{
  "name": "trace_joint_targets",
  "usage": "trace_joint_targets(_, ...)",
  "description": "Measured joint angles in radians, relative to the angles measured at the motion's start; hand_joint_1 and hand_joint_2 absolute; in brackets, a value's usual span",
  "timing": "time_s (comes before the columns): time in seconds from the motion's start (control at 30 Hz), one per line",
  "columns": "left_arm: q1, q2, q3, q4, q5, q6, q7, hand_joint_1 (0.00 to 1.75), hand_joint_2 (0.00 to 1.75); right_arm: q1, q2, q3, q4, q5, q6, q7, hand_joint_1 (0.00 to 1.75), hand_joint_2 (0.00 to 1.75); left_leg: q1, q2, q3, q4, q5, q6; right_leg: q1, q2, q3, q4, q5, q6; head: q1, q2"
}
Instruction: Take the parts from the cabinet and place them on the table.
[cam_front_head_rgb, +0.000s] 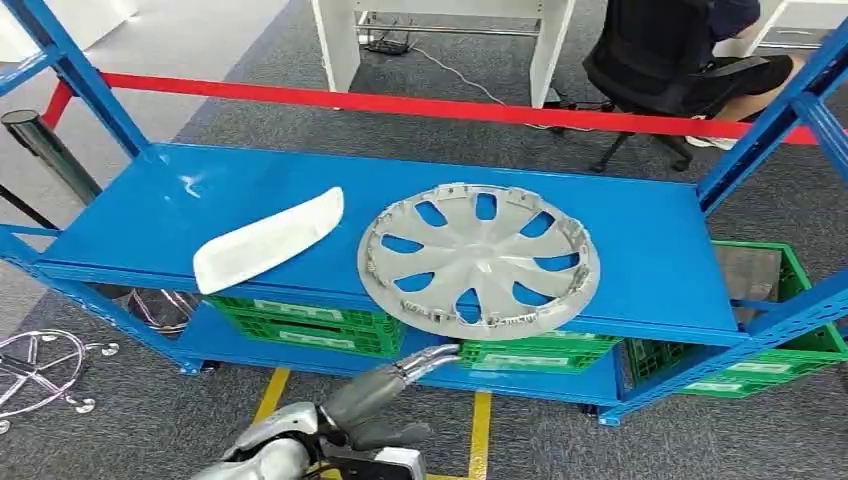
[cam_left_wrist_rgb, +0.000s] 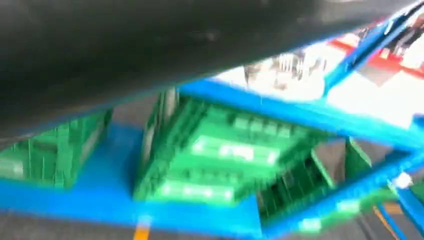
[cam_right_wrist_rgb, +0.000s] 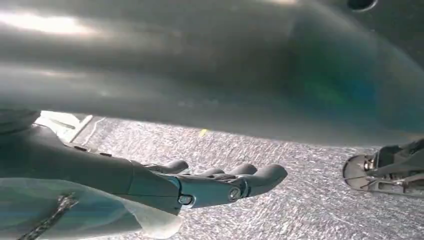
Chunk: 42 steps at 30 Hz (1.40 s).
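A silver wheel cover (cam_front_head_rgb: 480, 258) lies flat on the blue shelf (cam_front_head_rgb: 650, 230), its front rim overhanging the shelf's edge. To its left lies a white curved trim part (cam_front_head_rgb: 268, 240). My left hand (cam_front_head_rgb: 428, 360) reaches up from below, fingers stretched out with their tips just under the wheel cover's front rim; nothing is between them. The blurred left wrist view looks at the shelf edge (cam_left_wrist_rgb: 280, 107) with green crates below it. My right hand (cam_right_wrist_rgb: 210, 185) hangs over the grey carpet, fingers held straight and holding nothing.
Green crates (cam_front_head_rgb: 300, 320) stand on the lower shelf, another (cam_front_head_rgb: 790, 340) at the right. Blue uprights (cam_front_head_rgb: 85, 80) frame both ends. Red tape (cam_front_head_rgb: 400, 102) runs behind, with a seated person (cam_front_head_rgb: 690, 50) beyond. A chrome chair base (cam_front_head_rgb: 40, 365) lies on the floor at left.
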Motion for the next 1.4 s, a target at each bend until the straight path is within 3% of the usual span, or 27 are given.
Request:
trace_joint_targets(0.07,0.003,0.035,0.000,-0.081,-0.019,0.052,0.008,0.00,0.00,0.001,0.000,-0.002,0.000,0.000,0.002,-0.002,0.00,0.00,0.000,0.000,0.000,0.000,0.000,0.000,0.000,0.000,0.000,0.000,0.000,0.000,0.000,0.000)
trace_joint_targets(0.1,0.003,0.045,0.000,-0.105,-0.021,0.058,0.011,0.00,1.75,0.001,0.000,-0.002,0.000,0.000,0.002,-0.002,0.00,0.00,0.000,0.000,0.000,0.000,0.000,0.000,0.000,0.000,0.000,0.000,0.000,0.000,0.000,0.000)
trace_joint_targets(0.2,0.010,0.076,-0.002,-0.175,-0.060,0.108,0.021,0.00,1.75,0.001,0.000,-0.002,-0.002,0.000,0.005,-0.005,0.00,0.00,0.000,0.000,0.000,0.000,0.000,0.000,0.000,0.000,0.000,0.000,0.000,0.000,0.000,0.000)
trace_joint_targets(0.33,0.024,0.126,-0.002,-0.290,-0.200,0.309,0.070,0.00,1.75,0.001,0.008,-0.002,-0.019,0.000,0.023,-0.007,0.00,0.00,0.000,0.000,0.000,0.000,0.000,0.000,0.000,0.000,0.000,0.000,0.000,0.000,0.000,0.000)
trace_joint_targets(0.43,0.052,0.165,0.013,-0.367,-0.272,0.407,0.100,0.00,1.75,0.002,0.022,-0.003,-0.047,0.000,0.035,-0.009,0.00,0.00,0.000,0.000,0.000,0.000,0.000,0.000,0.000,0.000,-0.001,0.000,0.000,0.000,0.000,0.000)
trace_joint_targets(0.67,0.104,0.202,0.052,-0.457,-0.346,0.471,0.126,0.00,1.75,0.002,0.051,-0.007,-0.091,0.000,0.053,-0.010,0.00,0.00,0.000,0.000,0.000,0.000,0.000,0.000,0.000,0.000,0.000,0.000,0.000,0.000,0.000,0.000)
trace_joint_targets(0.77,0.173,0.204,0.137,-0.511,-0.371,0.479,0.120,0.00,1.75,0.002,0.073,-0.017,-0.129,0.000,0.070,-0.008,0.00,0.00,0.000,0.000,0.000,0.000,0.000,0.000,0.000,0.001,-0.001,0.000,0.000,0.000,0.000,0.000)
trace_joint_targets(0.93,0.273,0.216,0.309,-0.569,-0.219,0.483,0.118,0.00,1.75,0.002,0.115,-0.029,-0.196,0.000,0.095,-0.003,0.00,0.00,0.000,0.000,-0.001,-0.001,0.000,0.000,0.001,0.000,-0.001,0.001,-0.001,0.000,0.000,0.000)
trace_joint_targets(1.07,0.321,0.226,0.428,-0.571,-0.193,0.485,0.119,0.00,1.75,0.003,0.134,-0.029,-0.235,0.000,0.109,-0.003,0.00,0.00,0.001,0.000,-0.001,-0.001,0.000,0.000,0.001,0.000,-0.002,0.001,-0.001,-0.001,0.000,0.000)
trace_joint_targets(1.4,0.352,0.220,0.582,-0.527,-0.255,0.485,0.126,0.00,1.75,0.003,0.144,-0.027,-0.267,0.000,0.113,-0.005,0.00,0.00,0.000,0.000,-0.001,-0.001,0.000,0.000,0.000,0.000,-0.002,0.001,-0.001,-0.001,0.000,0.000)
